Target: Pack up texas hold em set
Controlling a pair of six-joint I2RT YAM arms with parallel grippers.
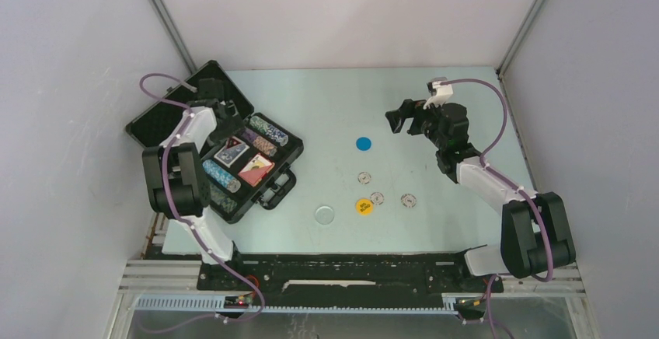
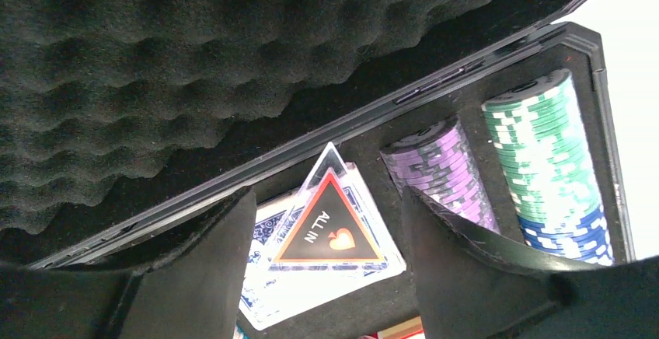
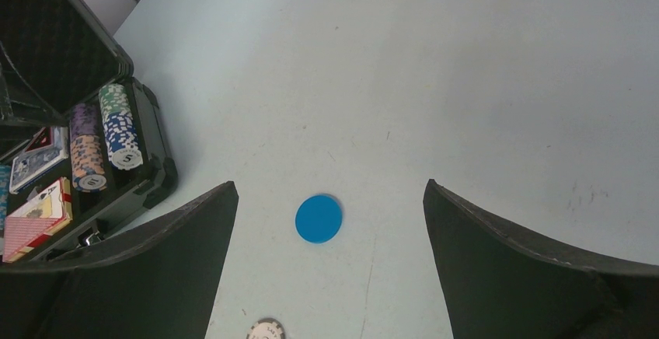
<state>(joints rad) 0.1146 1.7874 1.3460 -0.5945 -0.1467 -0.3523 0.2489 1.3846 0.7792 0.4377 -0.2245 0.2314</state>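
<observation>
The black briefcase (image 1: 273,190) lies open at the left, its foam-lined lid (image 2: 194,67) tipped back. It holds chip rows (image 1: 268,131), purple (image 2: 447,172) and green (image 2: 544,145), and card decks (image 1: 256,169). The dark triangular "ALL IN" marker (image 2: 330,230) lies on the blue-backed deck (image 2: 311,288). My left gripper (image 2: 326,199) hangs open just above it, touching nothing. My right gripper (image 3: 330,187) is open and empty above the table, behind and to the right of a blue disc (image 3: 319,218). On the table lie three pale chips (image 1: 364,177), a yellow disc (image 1: 364,206) and a clear disc (image 1: 325,214).
The briefcase's handle (image 1: 280,191) sticks out toward the middle of the table. The left arm (image 1: 175,168) reaches over the case. Booth walls close the table at the back and both sides. The blue disc lies nearest the right fingers.
</observation>
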